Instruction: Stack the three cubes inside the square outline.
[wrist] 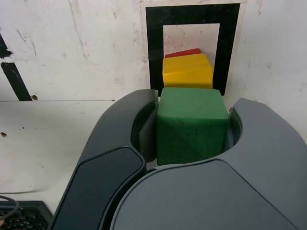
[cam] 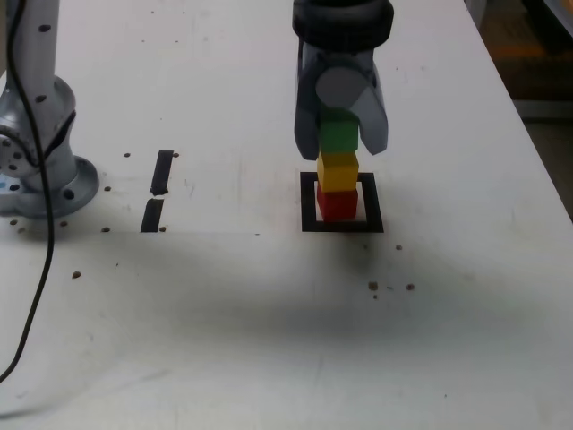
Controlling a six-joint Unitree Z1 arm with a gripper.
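- Your tool [cam: 341, 136] is around the green cube [cam: 339, 134], one dark grey jaw on each side of it; wrist view shows a gap between that cube [wrist: 192, 122] and the right jaw.
- Green cube: plain matte green, sharp edges, no marks you can read. It sits at the top of the column, on or just above the yellow cube [cam: 337, 170]; contact between the two can't be told for sure from either view.
- Yellow cube: plain solid yellow, same size as the green one, resting on the red cube [cam: 337, 204]. In the wrist view its top face [wrist: 187, 71] shows just past the green cube.
- Red cube: plain solid red, bottom of the column, sitting on the desk [cam: 269, 331]. Wrist view shows only a thin red sliver [wrist: 184, 52] behind the yellow one.
- Column looks roughly upright and lined up in the exterior view, with slight offsets between blocks.
- Square outline [cam: 309, 202]: black tape frame with white centre, a bit wider than a cube. Red cube stands inside the white centre. Frame [wrist: 154, 52] is flat on the desk, edges a bit uneven.
- Outline and stack sit about mid-desk, nearer the desk's right edge in the exterior view than its left.
- Two short black tape strips [cam: 162, 172] lie end to end toward the left edge of the desk in the exterior view, well apart from the outline.
- Robot base [cam: 40, 152] stands by that left edge, with a black cable [cam: 36, 296] trailing toward the near edge.
- Desk top is white, scuffed, with small dark specks.
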